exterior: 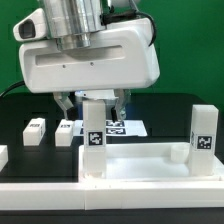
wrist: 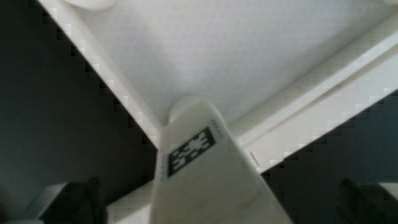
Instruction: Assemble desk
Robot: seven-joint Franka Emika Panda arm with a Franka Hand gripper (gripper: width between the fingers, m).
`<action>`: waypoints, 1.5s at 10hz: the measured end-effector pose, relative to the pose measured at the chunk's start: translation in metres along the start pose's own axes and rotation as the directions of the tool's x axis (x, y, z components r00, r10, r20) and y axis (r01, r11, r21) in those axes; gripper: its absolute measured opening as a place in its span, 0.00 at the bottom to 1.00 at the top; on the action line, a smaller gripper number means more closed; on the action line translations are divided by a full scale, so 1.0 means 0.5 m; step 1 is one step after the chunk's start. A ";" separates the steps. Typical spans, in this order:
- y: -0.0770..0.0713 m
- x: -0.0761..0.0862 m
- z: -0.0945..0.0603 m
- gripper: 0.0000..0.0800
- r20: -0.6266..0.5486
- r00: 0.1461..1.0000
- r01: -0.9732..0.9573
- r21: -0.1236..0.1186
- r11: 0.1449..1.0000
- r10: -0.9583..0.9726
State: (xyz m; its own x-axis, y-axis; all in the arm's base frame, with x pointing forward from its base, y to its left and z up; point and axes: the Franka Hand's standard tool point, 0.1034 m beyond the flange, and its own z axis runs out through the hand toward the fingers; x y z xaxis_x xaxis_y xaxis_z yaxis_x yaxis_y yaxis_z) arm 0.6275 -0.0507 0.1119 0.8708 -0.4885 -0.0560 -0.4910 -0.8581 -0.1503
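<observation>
End effector [exterior: 92, 109] apart around upright leg [exterior: 93, 140]; loose legs [exterior: 35, 131] only in exterior view

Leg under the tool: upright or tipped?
Upright: the leg stands vertical at the tabletop corner in the exterior view. The tool is open either side.

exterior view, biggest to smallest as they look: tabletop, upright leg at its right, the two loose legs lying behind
1. tabletop
2. upright leg
3. outer loose leg and inner loose leg: alike, unranked; farther back, so maybe only looking smaller
</observation>
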 end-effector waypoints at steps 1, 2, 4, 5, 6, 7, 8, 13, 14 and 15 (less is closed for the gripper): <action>0.003 0.004 0.000 0.81 -0.006 0.965 0.262 -0.019 0.965 -0.262; 0.003 0.004 0.005 0.81 -0.002 0.912 0.409 -0.020 0.912 -0.409; 0.003 0.003 0.006 0.69 -0.003 0.935 0.353 -0.017 0.935 -0.354; 0.003 0.003 0.006 0.51 -0.003 0.941 0.337 -0.017 0.941 -0.338; 0.002 0.003 0.006 0.51 -0.005 0.966 0.257 -0.016 0.966 -0.257; 0.007 0.005 0.006 0.36 -0.007 0.983 0.185 -0.018 0.983 -0.185; 0.007 0.005 0.006 0.36 -0.007 0.990 0.140 -0.017 0.990 -0.140; -0.006 0.002 0.012 0.36 0.005 0.810 -0.586 0.019 0.810 0.586; -0.011 0.003 0.012 0.36 0.010 0.710 -0.704 0.027 0.710 0.704; -0.016 0.004 0.011 0.36 0.013 0.599 -0.801 0.029 0.598 0.801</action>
State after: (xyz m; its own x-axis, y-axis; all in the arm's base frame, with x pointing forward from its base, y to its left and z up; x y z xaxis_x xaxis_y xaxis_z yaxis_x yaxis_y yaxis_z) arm 0.6333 -0.0441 0.1074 0.1284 -0.9776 -0.1666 -0.9903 -0.1176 -0.0735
